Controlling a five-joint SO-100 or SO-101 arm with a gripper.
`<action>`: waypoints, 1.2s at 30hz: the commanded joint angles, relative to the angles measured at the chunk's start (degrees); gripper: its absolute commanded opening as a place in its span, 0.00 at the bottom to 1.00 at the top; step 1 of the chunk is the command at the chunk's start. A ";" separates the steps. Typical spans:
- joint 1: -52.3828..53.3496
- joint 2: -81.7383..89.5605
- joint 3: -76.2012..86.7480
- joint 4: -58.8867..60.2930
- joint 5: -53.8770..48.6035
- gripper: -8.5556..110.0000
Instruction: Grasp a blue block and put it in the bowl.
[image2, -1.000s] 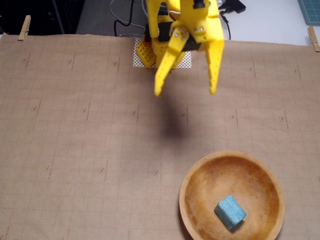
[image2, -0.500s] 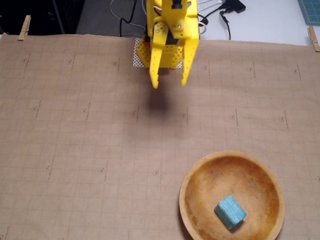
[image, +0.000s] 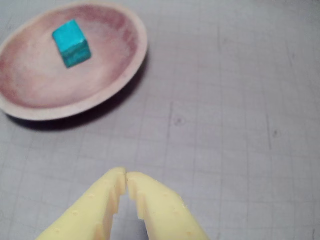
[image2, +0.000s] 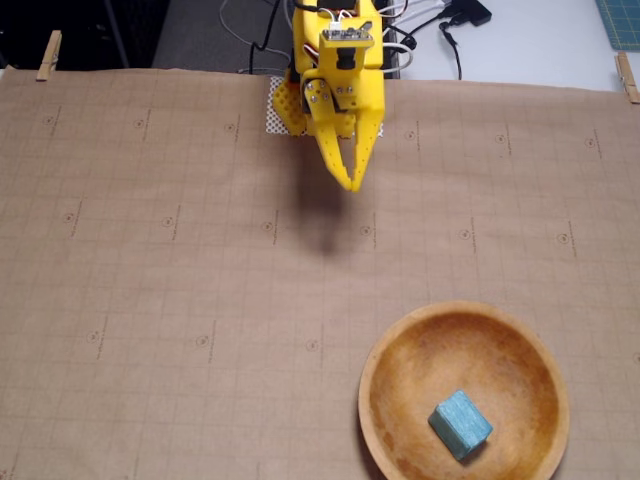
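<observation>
The blue block (image2: 461, 424) lies inside the wooden bowl (image2: 400, 345) at the lower right of the fixed view. In the wrist view the block (image: 72, 43) sits in the bowl (image: 131, 67) at the upper left. My yellow gripper (image2: 353, 184) hangs near the arm's base at the top centre of the fixed view, well away from the bowl. In the wrist view the gripper (image: 125, 175) has its fingertips together and holds nothing.
Brown gridded paper (image2: 180, 300) covers the table, held by clothespins (image2: 49, 55) at its far corners. Cables (image2: 440, 25) lie behind the arm's base. A green cutting mat (image2: 620, 20) shows at the top right corner.
</observation>
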 joint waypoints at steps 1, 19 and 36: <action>1.41 2.20 -0.70 4.13 -0.26 0.05; 6.06 9.49 12.66 12.39 -0.62 0.05; 5.36 9.23 20.30 13.36 -1.41 0.05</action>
